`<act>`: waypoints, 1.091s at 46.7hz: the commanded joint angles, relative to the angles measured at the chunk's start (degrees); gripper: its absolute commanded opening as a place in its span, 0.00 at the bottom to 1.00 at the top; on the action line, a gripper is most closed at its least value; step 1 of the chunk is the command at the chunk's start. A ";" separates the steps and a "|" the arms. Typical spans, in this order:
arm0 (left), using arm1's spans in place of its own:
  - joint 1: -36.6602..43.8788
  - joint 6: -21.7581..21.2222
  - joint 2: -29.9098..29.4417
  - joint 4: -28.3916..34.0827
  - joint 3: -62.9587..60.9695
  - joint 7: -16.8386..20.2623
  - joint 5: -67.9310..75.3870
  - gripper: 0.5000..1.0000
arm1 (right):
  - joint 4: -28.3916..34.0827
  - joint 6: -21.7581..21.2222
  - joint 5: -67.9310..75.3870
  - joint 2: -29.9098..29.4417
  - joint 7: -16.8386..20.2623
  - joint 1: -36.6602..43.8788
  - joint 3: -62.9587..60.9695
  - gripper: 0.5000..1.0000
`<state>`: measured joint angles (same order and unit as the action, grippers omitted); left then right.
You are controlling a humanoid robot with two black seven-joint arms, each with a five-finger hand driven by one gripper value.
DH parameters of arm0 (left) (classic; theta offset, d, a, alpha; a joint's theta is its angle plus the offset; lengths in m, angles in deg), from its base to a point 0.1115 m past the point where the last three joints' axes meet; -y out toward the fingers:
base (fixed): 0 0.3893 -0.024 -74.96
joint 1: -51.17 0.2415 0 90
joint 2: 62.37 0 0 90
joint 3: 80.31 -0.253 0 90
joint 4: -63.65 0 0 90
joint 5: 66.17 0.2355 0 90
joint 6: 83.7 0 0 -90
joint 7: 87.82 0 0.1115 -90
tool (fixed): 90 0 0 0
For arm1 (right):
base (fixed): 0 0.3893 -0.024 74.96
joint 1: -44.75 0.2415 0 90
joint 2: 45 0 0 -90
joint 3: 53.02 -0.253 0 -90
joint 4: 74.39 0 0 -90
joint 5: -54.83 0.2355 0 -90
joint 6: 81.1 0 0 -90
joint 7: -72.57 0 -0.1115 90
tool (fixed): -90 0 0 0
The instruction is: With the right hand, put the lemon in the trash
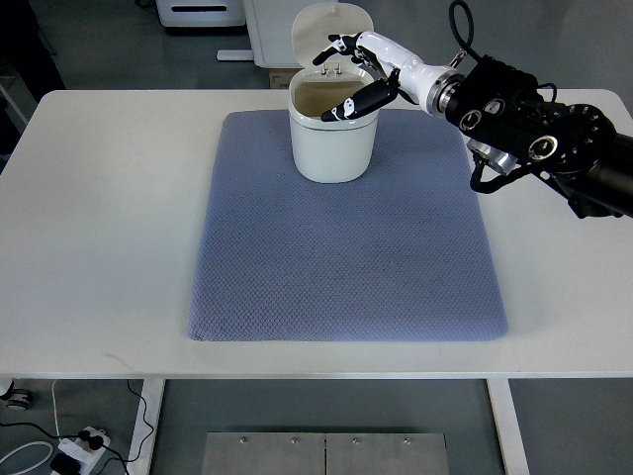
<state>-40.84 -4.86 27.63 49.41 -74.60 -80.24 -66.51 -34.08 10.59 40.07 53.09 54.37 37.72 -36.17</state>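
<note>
Right robot hand point(354, 71), fingers spread and empty, over the open mouth of the white plastic lidded trash bin point(333, 148); beneath lies the blue-grey textured mat point(346, 257) (on white worktop point(109, 198)).

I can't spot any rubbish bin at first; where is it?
The white trash bin stands, lid open, at the far edge of the blue mat, right hand above it.

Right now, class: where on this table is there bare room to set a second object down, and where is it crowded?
Free: the blue mat in front of the white bin, and the bare white table to the mat's left. Crowded: the far right, where the right hand reaches over the bin's open mouth.
</note>
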 commanded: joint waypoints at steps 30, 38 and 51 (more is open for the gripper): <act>0.00 0.00 0.00 0.00 0.00 -0.02 -0.01 1.00 | 25.51 7.89 5.17 27.15 -2.72 -14.31 -12.27 1.00; 0.00 0.00 0.00 0.00 0.00 -0.02 -0.01 1.00 | 25.34 7.98 10.10 27.50 -1.66 -23.37 -23.17 1.00; 0.00 0.00 0.00 0.00 0.00 -0.02 -0.01 1.00 | 19.37 7.89 16.78 22.59 -0.43 -27.77 -31.17 1.00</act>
<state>-40.81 -4.86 27.63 49.41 -74.60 -80.27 -66.53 -12.21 18.55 54.91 77.75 53.44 10.27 -66.07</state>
